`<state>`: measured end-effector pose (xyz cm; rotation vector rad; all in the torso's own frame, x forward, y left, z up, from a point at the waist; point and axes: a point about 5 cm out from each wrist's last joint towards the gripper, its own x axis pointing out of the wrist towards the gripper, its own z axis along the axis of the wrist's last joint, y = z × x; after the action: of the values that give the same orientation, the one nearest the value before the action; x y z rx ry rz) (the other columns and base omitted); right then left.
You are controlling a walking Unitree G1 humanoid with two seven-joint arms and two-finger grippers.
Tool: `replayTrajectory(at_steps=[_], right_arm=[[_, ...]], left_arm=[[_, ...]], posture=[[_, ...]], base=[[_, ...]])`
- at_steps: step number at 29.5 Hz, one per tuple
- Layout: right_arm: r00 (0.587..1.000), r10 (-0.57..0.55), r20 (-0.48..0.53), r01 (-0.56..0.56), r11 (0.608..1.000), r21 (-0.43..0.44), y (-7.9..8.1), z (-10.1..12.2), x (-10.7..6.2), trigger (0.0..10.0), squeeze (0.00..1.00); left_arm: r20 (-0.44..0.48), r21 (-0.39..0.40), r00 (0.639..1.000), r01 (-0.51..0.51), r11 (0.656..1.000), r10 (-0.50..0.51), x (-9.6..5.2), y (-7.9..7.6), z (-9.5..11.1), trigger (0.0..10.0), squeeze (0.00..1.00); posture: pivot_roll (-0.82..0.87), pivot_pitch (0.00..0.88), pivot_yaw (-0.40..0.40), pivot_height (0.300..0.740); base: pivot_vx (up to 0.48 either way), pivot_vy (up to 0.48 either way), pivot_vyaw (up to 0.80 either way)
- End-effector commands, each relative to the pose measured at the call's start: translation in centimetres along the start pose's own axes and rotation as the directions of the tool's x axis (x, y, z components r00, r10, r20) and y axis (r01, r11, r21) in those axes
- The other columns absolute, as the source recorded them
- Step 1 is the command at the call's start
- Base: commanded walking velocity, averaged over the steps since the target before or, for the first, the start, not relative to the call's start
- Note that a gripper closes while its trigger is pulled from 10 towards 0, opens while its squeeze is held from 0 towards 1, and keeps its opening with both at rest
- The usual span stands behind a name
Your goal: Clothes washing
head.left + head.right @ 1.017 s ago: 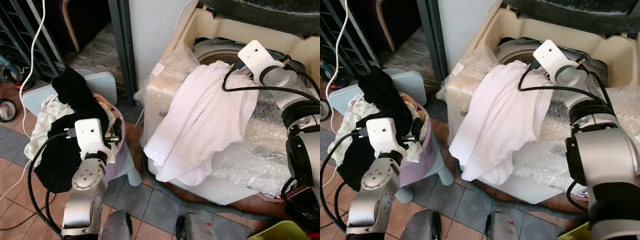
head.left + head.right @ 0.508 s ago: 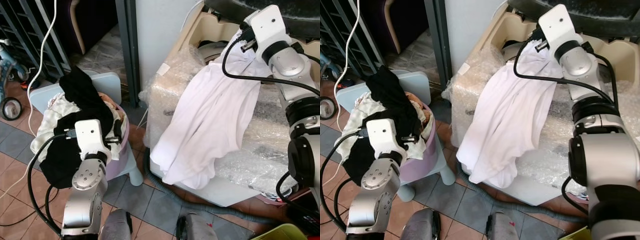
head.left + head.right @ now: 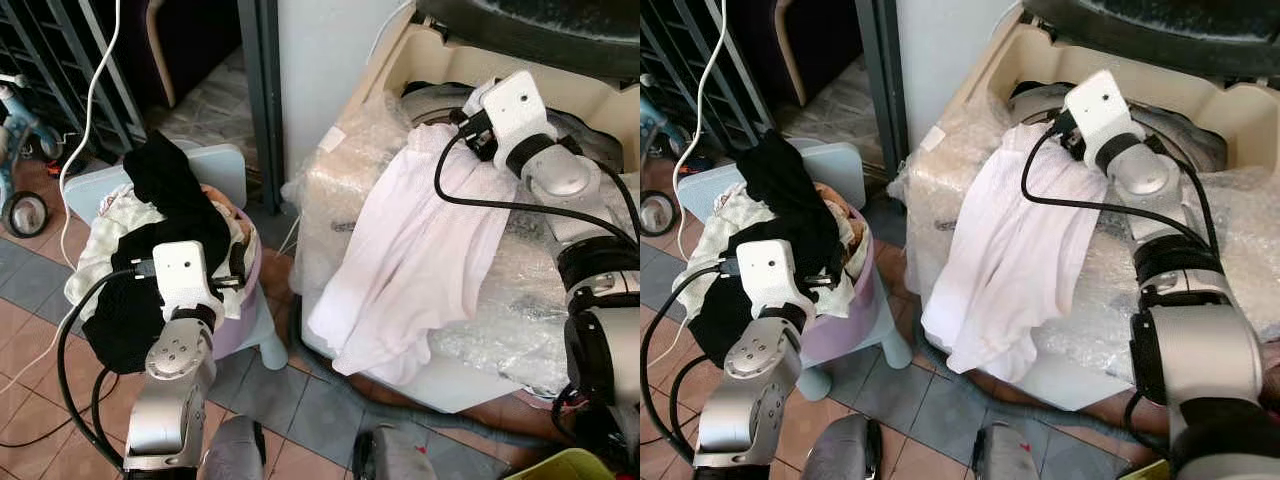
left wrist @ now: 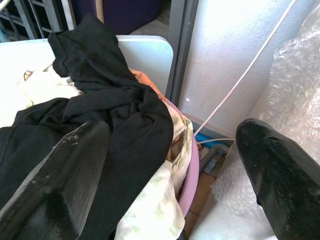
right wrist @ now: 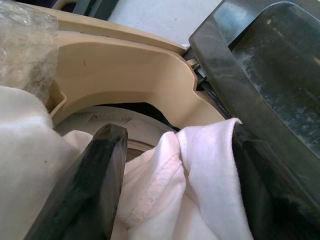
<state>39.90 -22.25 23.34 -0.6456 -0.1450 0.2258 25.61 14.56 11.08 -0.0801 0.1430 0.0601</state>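
We see the washing machine (image 3: pixel 470 200), top-loading, wrapped in bubble wrap (image 3: pixel 350 170), lid up, tub opening at the top. The white garment (image 3: pixel 410 250) drapes from the tub rim down the machine's front, its hem hanging close to the floor.

What changed: half a second ago the right arm was raised high with the top of the garment lifted above the rim; now it has dropped back down and the wrist sits at the tub's edge. The cloth has bunched narrower and its top sits lower, at the opening. We judge this as a lift-and-feed move, pushing the upper part into the tub. Most of the garment is still outside, so the load step is only begun.

Right gripper (image 5: pixel 175 165): fingers spread, with white cloth filling the gap between them. We cannot tell whether it is actually pinching the cloth or just resting in it. The arm reaches forward and up across the machine's top, wrist about level over the tub.

The pink basket (image 3: pixel 855 310) sits on a pale blue stool (image 3: pixel 215 170) beside the machine, heaped with black clothes (image 3: pixel 170 190) and lighter pieces, untouched so far.

Left gripper (image 4: pixel 165 175): fingers wide apart, holding nothing, hovering over the basket pile. That arm is bent up at the elbow, close to the body.
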Motion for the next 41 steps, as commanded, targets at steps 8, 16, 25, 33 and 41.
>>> replayTrajectory(at_steps=[8, 16, 25, 33, 41], right_arm=[[0.965, 0.124, -0.230, -0.139, 0.989, -0.049, 1.1, -3.3, -1.0, 0.0, 0.00], [0.930, 0.117, -0.349, -0.159, 0.983, -0.093, 0.7, -4.7, -1.6, 0.0, 0.00], [0.917, 0.059, -0.394, -0.035, 0.997, 0.068, 0.3, -5.4, -1.8, 0.0, 0.00], [0.926, -0.313, -0.209, 0.307, 0.950, -0.063, -4.8, -2.1, -1.6, 0.0, 0.00], [0.913, -0.403, -0.065, 0.380, 0.897, -0.225, -8.0, 1.8, -1.0, 0.0, 0.00]], left_arm=[[-0.023, 0.001, 1.000, 0.001, 1.000, -0.001, -0.2, 0.0, -0.3, 10.0, 0.00], [-0.027, -0.002, 1.000, 0.003, 1.000, -0.003, 0.0, -0.1, -0.4, 10.0, 0.00], [-0.033, -0.002, 0.999, 0.003, 1.000, -0.003, 0.2, -0.1, -0.5, 10.0, 0.00], [-0.034, 0.005, 0.999, 0.007, 1.000, -0.007, 0.3, -0.1, -0.5, 10.0, 0.00], [-0.022, 0.025, 0.999, 0.024, 0.999, -0.024, 0.3, -0.2, -0.3, 10.0, 0.00]], posture=[[0.04, 0.121, -0.013, 0.728], [0.04, 0.116, -0.015, 0.728], [0.04, 0.109, -0.015, 0.728], [0.04, 0.106, -0.010, 0.728], [0.04, 0.108, -0.003, 0.728]], base=[[0.000, 0.000, 0.00], [0.000, 0.000, 0.00], [0.000, 0.000, 0.00], [0.000, 0.000, 0.00], [0.000, 0.000, 0.00]])
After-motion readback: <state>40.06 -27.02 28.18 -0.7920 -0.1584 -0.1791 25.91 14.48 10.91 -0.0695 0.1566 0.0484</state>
